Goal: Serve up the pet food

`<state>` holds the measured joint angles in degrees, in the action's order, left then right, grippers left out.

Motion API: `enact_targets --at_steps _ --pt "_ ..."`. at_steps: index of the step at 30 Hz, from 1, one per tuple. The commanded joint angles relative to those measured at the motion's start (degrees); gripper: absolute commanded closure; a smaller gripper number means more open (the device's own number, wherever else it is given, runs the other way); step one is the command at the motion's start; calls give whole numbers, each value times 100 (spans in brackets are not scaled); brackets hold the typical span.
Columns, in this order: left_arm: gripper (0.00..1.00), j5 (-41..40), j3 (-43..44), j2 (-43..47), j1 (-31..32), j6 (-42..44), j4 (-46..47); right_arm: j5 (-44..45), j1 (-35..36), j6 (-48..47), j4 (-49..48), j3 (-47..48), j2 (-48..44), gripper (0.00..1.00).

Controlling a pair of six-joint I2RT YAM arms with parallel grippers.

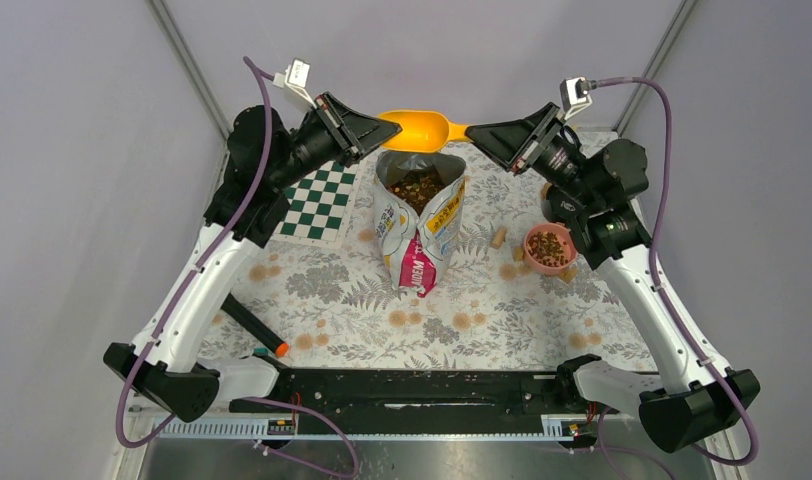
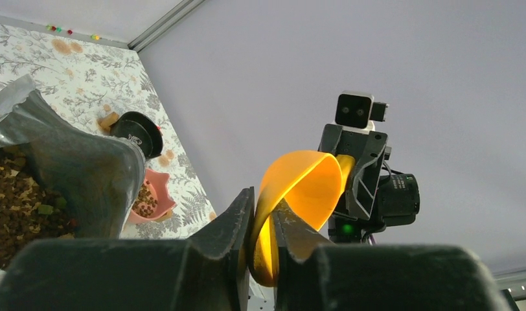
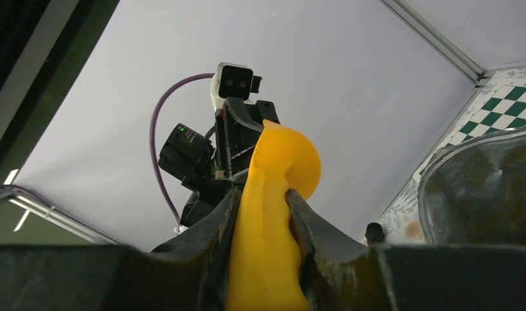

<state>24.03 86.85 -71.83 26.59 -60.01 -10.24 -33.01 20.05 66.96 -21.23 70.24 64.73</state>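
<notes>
A yellow scoop hangs in the air over the open pet food bag, which stands upright with brown kibble showing in its mouth. My left gripper is shut on the rim of the scoop's bowl, seen close up in the left wrist view. My right gripper is shut on the scoop's handle, seen close up in the right wrist view. No kibble shows in the scoop. A pink bowl with kibble in it sits on the right, under my right arm.
Tan cork-like pieces lie between the bag and the pink bowl. A green checkered mat lies at the back left. A black marker with an orange tip lies at the front left on the floral cloth.
</notes>
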Motion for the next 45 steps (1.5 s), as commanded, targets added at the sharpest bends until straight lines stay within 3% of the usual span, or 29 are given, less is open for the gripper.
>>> enact_targets --at_steps 1,4,7,11,15,19,26,32,35,45 --pt "72 32 -57 103 48 375 21 34 -1 -294 -43 222 -10 100" --pt "46 -388 -66 207 -6 998 -488 202 -1 -659 365 271 -116 100" --pt "30 -1178 -41 306 -63 1881 -1162 583 -1 -1286 1158 359 -305 100" --pt "24 -2194 -20 242 -103 2723 -1926 1297 -1 -2236 2365 482 -543 100" --pt "25 -2492 145 -181 -104 3117 -2354 1645 -1 -2851 3030 542 -631 100" --pt "32 -2071 512 -778 -105 3179 -2594 1711 -1 -3131 3416 638 -577 100" --pt "53 -2070 835 -1481 -101 3118 -2745 1743 1 -3407 3878 860 -207 100" --pt "100 -2363 1316 -1838 -106 3306 -3149 1501 5 -3425 3981 1219 519 100" --pt "100 -2689 1630 -1813 -131 3602 -3371 1513 20 -3466 4138 1509 897 100" --pt "100 -2524 3016 -1731 -541 4339 -3391 2429 852 -3616 4752 1898 1323 100"
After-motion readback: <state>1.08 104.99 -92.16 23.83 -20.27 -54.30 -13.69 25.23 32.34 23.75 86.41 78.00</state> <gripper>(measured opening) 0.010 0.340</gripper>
